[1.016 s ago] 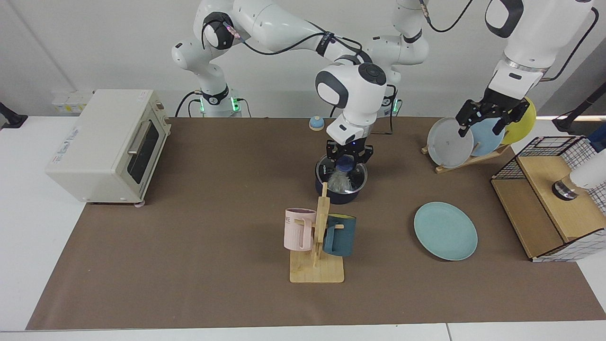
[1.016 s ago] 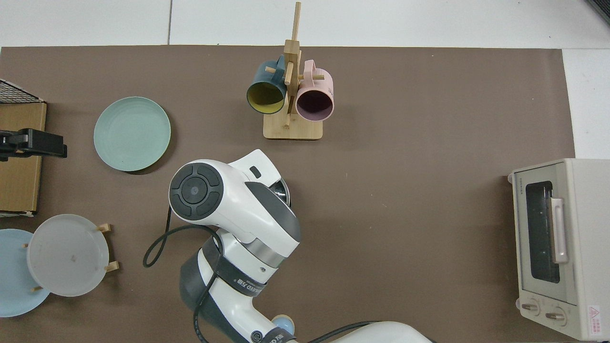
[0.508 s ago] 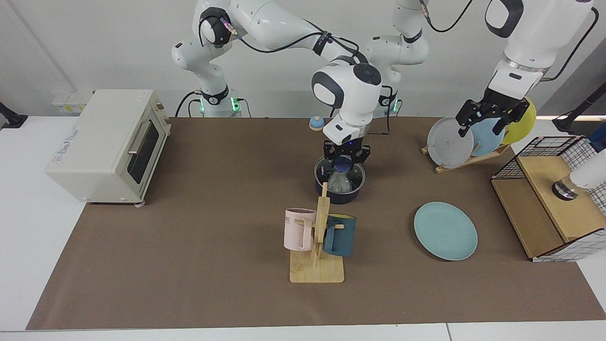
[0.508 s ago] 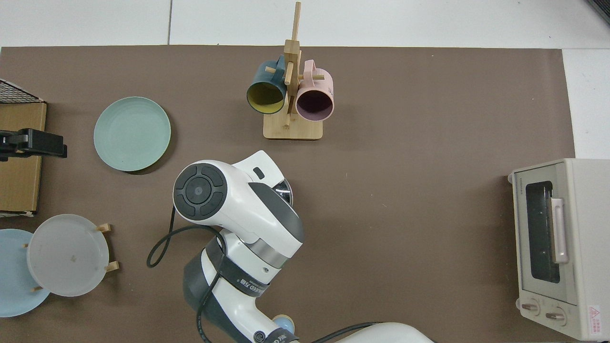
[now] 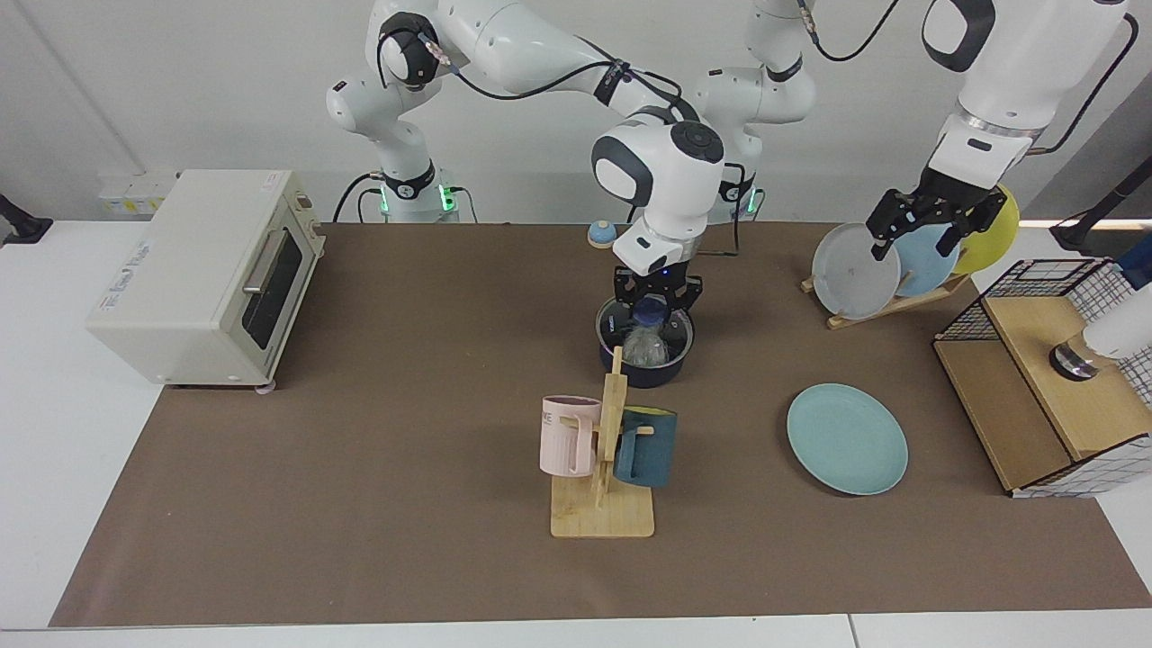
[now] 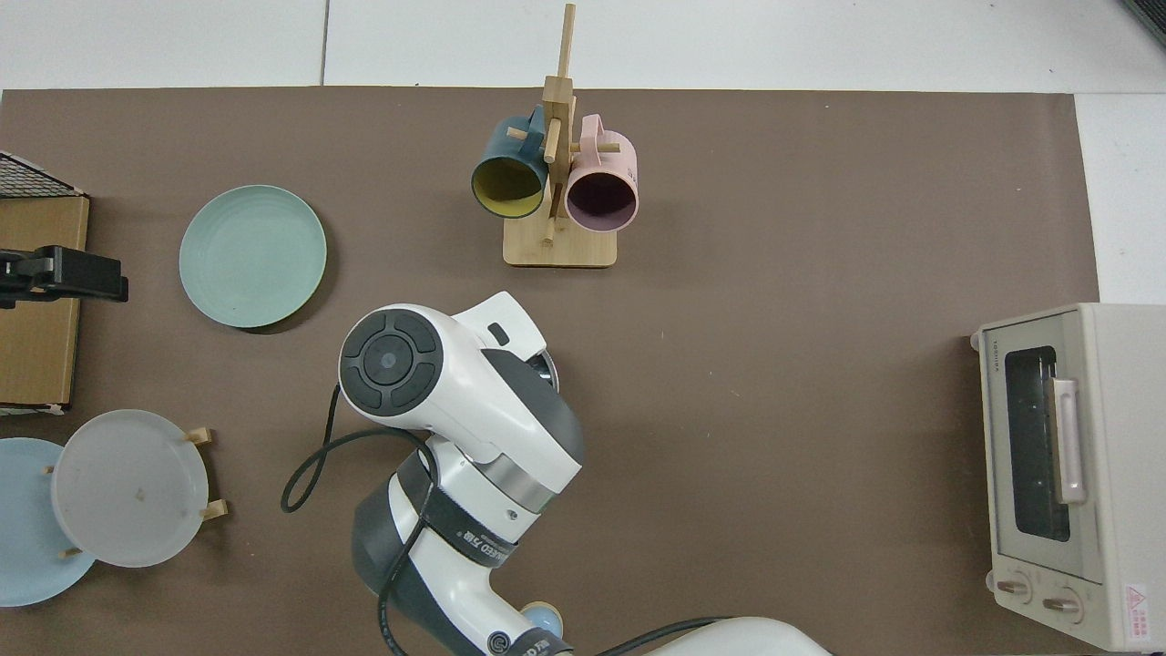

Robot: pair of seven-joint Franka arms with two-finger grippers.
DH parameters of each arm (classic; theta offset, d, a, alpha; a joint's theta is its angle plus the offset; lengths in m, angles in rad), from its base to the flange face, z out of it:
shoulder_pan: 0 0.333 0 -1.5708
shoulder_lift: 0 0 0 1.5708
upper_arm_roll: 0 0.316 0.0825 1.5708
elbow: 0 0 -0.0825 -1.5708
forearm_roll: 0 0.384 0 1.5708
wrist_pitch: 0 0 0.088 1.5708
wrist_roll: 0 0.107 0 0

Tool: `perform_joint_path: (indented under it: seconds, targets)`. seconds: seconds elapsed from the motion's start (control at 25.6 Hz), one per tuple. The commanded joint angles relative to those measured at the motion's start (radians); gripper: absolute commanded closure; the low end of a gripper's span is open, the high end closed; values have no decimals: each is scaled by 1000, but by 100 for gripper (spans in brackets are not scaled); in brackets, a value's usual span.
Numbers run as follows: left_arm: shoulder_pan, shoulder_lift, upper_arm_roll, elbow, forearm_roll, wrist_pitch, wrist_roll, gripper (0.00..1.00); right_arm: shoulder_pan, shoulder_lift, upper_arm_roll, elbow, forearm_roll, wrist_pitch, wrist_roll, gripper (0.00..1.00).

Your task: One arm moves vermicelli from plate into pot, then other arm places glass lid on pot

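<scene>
The dark navy pot (image 5: 644,371) stands mid-table behind the mug tree. The glass lid (image 5: 668,335) lies on its rim, and the pale vermicelli (image 5: 640,346) shows through the glass inside the pot. My right gripper (image 5: 651,309) reaches down from above and is shut on the lid's blue knob. In the top view the right arm's wrist (image 6: 392,363) covers nearly all of the pot (image 6: 547,366). The teal plate (image 5: 847,438) (image 6: 252,255) lies bare to the side. My left gripper (image 5: 916,241) waits open high in front of the plate rack.
A wooden mug tree (image 5: 603,517) holding a pink mug (image 5: 567,436) and a dark teal mug (image 5: 646,445) stands close in front of the pot. The rack (image 5: 886,306) holds grey-white, pale blue and yellow plates. A toaster oven (image 5: 205,274) and a wire-and-wood box (image 5: 1048,378) sit at the ends.
My right gripper has shifted slightly with the lid, which is in much the same place on the pot as before. The left arm has not moved.
</scene>
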State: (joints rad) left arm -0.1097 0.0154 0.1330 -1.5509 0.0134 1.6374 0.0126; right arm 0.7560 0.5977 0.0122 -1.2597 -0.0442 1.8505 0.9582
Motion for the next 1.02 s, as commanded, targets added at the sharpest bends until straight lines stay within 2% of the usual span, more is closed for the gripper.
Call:
perform_joint_path:
  seconds: [0.0, 0.08, 0.16, 0.23, 0.31, 0.35, 0.55, 0.98]
  targets:
    - [7, -8, -4, -5, -10, -11, -9, 0, -12, -44, 8, -43, 30, 16, 25, 100]
    - [7, -8, -4, -5, -10, -11, -9, 0, -18, -44, 8, -43, 30, 18, 24, 100]
    - [7, -8, -4, -5, -10, -11, -9, 0, -20, -44, 8, -43, 30, 19, 24, 93]
    - [7, -8, -4, -5, -10, -11, -11, 0, -24, -44, 8, -43, 30, 19, 11, 70]
    - [7, -8, -4, -6, -10, -11, -9, 0, -37, -44, 8, -44, 29, 19, 8, 43]
    - [7, -8, -4, -5, -10, -11, -9, 0, -38, -44, 8, -44, 29, 19, 8, 38]
    - [7, -8, -4, -5, -10, -11, -9, 0, -44, -42, 8, -44, 33, 29, 11, 32]
    - [7, -8, -4, -5, -10, -11, -11, 0, -40, -41, 6, -43, 60, 29, 21, 31]
